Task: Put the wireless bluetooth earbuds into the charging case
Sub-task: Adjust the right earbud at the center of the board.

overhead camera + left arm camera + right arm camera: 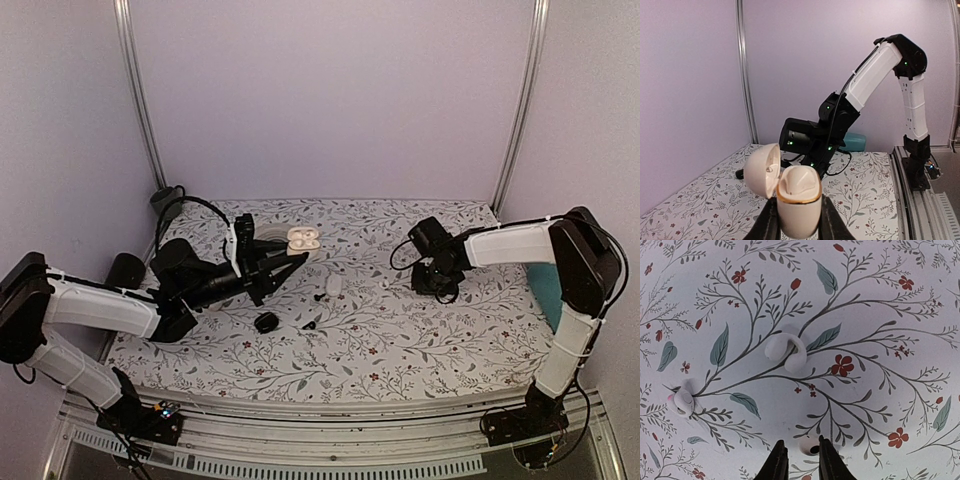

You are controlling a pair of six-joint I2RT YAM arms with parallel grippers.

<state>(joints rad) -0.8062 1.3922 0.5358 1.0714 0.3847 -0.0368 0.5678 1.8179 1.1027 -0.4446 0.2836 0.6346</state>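
My left gripper [799,222] is shut on the charging case [799,202], a cream shell with a gold rim, held upright above the cloth. Its lid [762,170] hangs open to the left. From above, the case [303,239] shows at the tip of the left arm. My right gripper [801,460] points down at the cloth, jaws narrowly apart. A tiny white earbud [809,445] with a dark spot lies between the fingertips, against the right finger, with a gap on its left. In the top view the right gripper [440,282] hides that earbud.
A curved white piece [786,352] and a small white bit with a pink tip [682,402] lie on the floral cloth [880,315]. From above, white pieces [334,285] [384,283] and small black bits [266,322] [310,323] lie mid-table. A teal object [545,285] sits at the right edge.
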